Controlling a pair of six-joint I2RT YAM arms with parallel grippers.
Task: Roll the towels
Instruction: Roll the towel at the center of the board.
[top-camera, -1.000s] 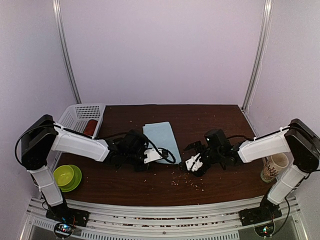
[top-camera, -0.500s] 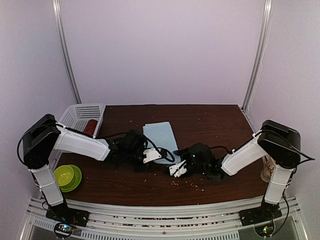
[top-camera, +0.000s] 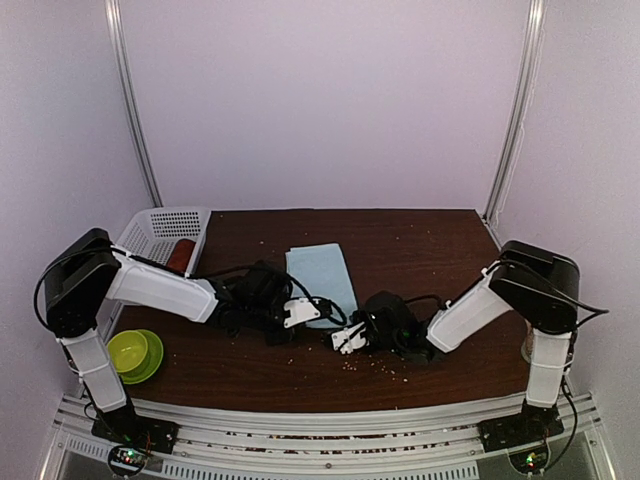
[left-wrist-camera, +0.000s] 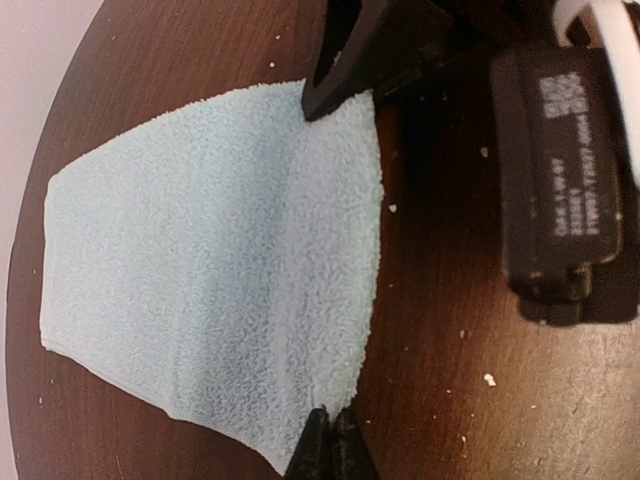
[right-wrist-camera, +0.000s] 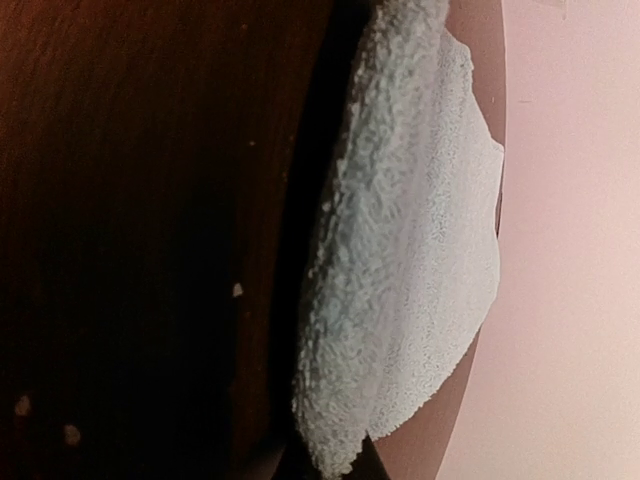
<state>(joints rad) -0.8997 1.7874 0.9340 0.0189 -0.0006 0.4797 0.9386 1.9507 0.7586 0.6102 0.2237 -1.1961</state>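
Observation:
The light-blue towel (top-camera: 322, 272) lies flat at the table's middle, its long side running front to back. In the left wrist view my left gripper (left-wrist-camera: 326, 447) is shut, its tips pinching the near edge of this towel (left-wrist-camera: 220, 250). My right gripper (top-camera: 345, 335) has reached in from the right and is shut on the towel's other near corner (right-wrist-camera: 400, 300), which rises into its jaws. One of its fingers (left-wrist-camera: 345, 60) shows dark on that corner. The rust-red towel (top-camera: 181, 254) lies in the basket, far from both grippers.
A white basket (top-camera: 160, 225) stands at the back left of the table. A green bowl (top-camera: 134, 352) sits at the front left by the left arm. Crumbs (top-camera: 375, 365) are scattered over the brown table (top-camera: 430, 240) in front of the right gripper.
The right arm swung left across the table to the blue towel's near right corner and its gripper went from open to shut on it. The left arm stayed put.

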